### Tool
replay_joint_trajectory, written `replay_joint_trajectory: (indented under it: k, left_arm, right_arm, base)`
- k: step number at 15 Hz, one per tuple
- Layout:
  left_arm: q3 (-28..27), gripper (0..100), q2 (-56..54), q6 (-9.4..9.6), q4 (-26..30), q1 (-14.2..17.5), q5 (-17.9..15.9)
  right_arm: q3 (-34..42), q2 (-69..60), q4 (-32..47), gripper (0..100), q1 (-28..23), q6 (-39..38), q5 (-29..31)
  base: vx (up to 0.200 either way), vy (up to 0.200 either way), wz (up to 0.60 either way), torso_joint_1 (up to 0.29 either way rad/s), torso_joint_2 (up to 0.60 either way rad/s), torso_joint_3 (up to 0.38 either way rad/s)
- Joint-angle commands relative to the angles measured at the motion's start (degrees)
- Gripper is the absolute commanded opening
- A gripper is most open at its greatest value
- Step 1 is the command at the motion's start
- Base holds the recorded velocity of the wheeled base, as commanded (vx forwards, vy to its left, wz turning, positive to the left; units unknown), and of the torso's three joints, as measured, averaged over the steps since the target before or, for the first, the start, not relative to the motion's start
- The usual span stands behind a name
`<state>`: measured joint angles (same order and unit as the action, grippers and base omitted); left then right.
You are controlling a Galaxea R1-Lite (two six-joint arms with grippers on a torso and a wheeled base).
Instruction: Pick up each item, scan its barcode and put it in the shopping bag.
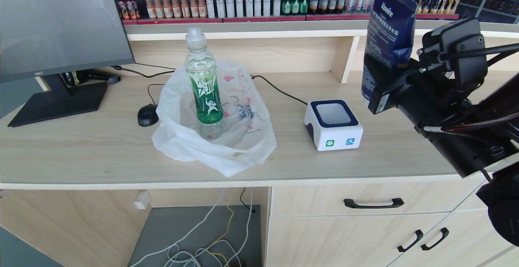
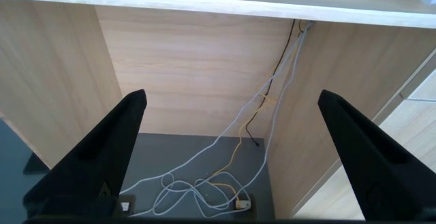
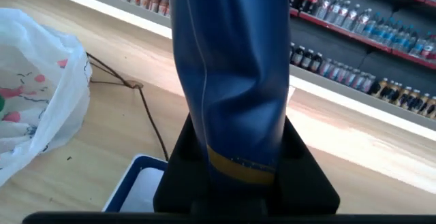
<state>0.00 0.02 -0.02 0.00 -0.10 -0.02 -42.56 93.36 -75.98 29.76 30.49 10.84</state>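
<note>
Blue pouch [image 1: 388, 31] is the item I'm working with. My right hand [image 1: 379, 90] is clenched on its lower end and holds it upright in the air over the right part of the table [image 1: 81, 149]. It sits above and to the right of the scanner [image 1: 333, 124], not over its window. I judge this to be the scanning step for this item. The bottle [image 1: 204, 84] already stands inside the shopping bag [image 1: 243, 145] near the middle of the table, so that one looks done. Next I need to bring the pouch left and down until it sits above the scanner's glass, then turn the wrist so the barcode faces the window. I can't tell which face carries the barcode. After that comes a short carry to the bag's mouth, keeping clear of the bottle so it doesn't tip. My left hand [image 2: 231, 98] is released, fingers spread wide, above table height, out in front of the table's front edge, facing the open bay with the cables [image 2: 225, 183].
</note>
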Motion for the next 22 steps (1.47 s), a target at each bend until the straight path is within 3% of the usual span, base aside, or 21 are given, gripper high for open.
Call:
replay_joint_trajectory:
  k: [1, 5, 15, 22]
  left_arm:
    - [0.0, 100, -0.02, -0.06, 0.0, 0.01, 0.02]
    - [0.0, 100, -0.02, 0.02, 0.0, 0.01, 0.02]
    - [0.0, 100, -0.02, -0.06, 0.0, 0.01, 0.02]
    - [0.0, 100, -0.02, -0.06, 0.0, 0.01, 0.02]
  right_arm:
    - [-0.51, 1.13, -0.04, 0, 0.39, 4.58, -4.07]
    - [-0.77, 1.74, 0.05, 0, 0.21, 14.86, -12.42]
    - [-4.55, 9.04, 0.05, 0, -2.95, 29.45, -31.93]
    - [-4.11, 11.76, 0.05, 0, -4.88, 33.58, -38.87]
  base:
    - [0.0, 0.0, 0.0, 0.0, 0.0, 0.0]
    - [0.0, 0.0, 0.0, 0.0, 0.0, 0.0]
    - [0.0, 0.0, 0.0, 0.0, 0.0, 0.0]
    - [0.0, 0.0, 0.0, 0.0, 0.0, 0.0]
